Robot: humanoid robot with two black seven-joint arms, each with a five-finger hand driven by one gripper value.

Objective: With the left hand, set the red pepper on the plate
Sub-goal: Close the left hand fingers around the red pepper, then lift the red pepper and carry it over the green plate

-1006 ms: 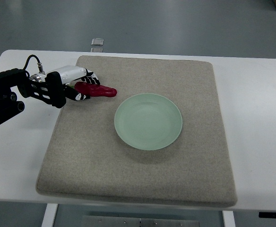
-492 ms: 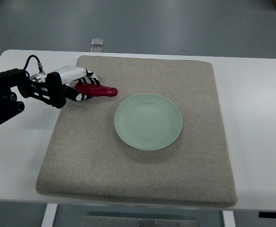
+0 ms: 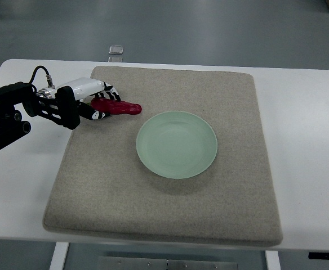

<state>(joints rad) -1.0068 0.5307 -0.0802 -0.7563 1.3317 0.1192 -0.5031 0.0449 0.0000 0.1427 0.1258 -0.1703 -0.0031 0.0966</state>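
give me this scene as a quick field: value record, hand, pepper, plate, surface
left hand: at the mat's upper left, fingers curled around the pepper's stem end
right hand: not in view
red pepper: held, tip pointing toward the plate, not over it
plate: pale green, nothing on it, mid-mat
mat: beige, on the white table

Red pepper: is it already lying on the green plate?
No, the red pepper is in the left hand over the grey mat, left of and apart from the plate.

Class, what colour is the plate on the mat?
Pale green; the plate shows in the top view.
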